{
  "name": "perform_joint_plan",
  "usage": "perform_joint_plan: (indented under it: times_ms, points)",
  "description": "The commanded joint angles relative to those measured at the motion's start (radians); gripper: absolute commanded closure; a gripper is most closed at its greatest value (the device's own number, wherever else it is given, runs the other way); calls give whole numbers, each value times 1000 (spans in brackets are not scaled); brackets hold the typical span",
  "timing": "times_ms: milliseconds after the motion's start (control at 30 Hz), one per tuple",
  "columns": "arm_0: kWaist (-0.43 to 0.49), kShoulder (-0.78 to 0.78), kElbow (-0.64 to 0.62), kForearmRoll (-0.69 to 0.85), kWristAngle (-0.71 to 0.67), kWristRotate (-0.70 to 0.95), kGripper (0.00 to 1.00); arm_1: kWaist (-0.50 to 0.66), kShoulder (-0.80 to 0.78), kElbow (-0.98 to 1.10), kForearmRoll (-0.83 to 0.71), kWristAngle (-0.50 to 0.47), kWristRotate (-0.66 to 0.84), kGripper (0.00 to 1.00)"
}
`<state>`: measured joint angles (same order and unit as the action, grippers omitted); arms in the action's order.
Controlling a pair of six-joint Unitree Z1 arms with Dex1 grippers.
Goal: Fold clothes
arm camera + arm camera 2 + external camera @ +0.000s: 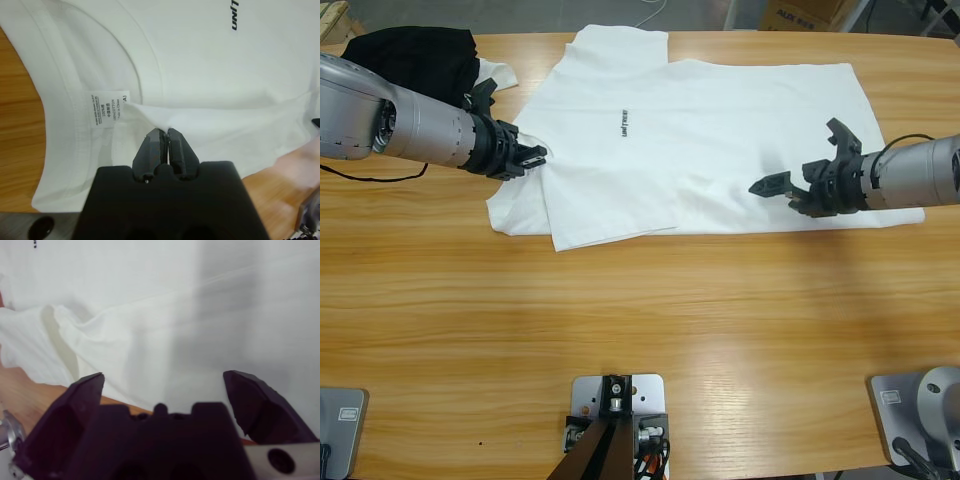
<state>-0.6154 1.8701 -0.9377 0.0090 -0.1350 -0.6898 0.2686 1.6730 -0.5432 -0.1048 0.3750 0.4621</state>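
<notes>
Wooden surface (pixel 640 320), long, with the white T-shirt (pixel 720 150) spread across its far half, chest print up, collar toward the left, one sleeve already lapped over the body. Black garment (pixel 415 55) bunched at the far-left corner, a smaller white piece (pixel 498 72) just beside it.

Left gripper (pixel 535 155): jaws clenched on a small pinch of fabric at the collar, near the neck label (pixel 106 109). Thin hold (only a tuck of cloth); a quick pull could slip it free or drag the whole shirt askew.

Right gripper (pixel 790 185): jaws spread wide, holding nothing, over the shirt's lower part. Closing there may catch one layer only, so the fold would skew or bunch.
</notes>
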Motion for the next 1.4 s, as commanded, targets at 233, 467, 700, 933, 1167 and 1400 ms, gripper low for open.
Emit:
perform_joint_plan:
  times_ms: [233,467,700,933,1167,1400]
  points:
    - [64,127,-135,5,-48,23,1000,11,29,40,-26,2,-8,32]
    - [65,130,-89,13,-52,21,532,11,30,43,-29,4,-8,32]
    - [60,61,-123,20,-7,71,0,11,18,51,-29,6,-10,31]
    - [-19,-89,-188,325,2,325,0,-6,-177,29,60,-39,-33,27]
    - [-164,-22,-209,544,6,503,9,-32,-262,-110,332,-265,-110,32]
    - [-188,120,-430,769,186,518,138,-269,-112,-349,637,-452,-183,41]
